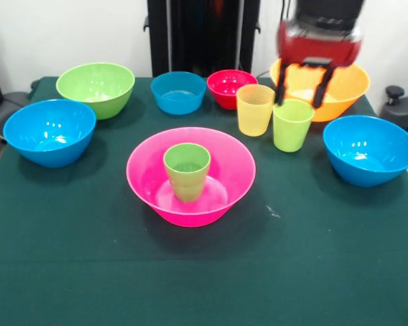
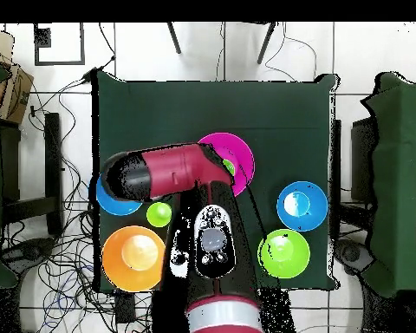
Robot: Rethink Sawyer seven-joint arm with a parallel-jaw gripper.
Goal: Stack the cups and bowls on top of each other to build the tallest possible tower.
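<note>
A wide pink bowl [image 1: 214, 207] sits mid-table with a green cup [image 1: 187, 170] standing upright inside it. Behind and to the right, a yellow-orange cup [image 1: 255, 109] and a lime cup [image 1: 292, 124] stand side by side on the cloth. My gripper [image 1: 301, 94] hangs open high above the table in front of the lime cup, with nothing held. In the overhead view the arm covers part of the pink bowl [image 2: 243, 153], and the lime cup [image 2: 159, 213] shows beside the arm.
Around the pink bowl stand an orange bowl [image 1: 340, 85], two medium blue bowls [image 1: 369, 149] [image 1: 49, 131], a green bowl [image 1: 95, 88], a small blue bowl [image 1: 178, 92] and a small red bowl [image 1: 230, 87]. The orange bowl is behind my gripper.
</note>
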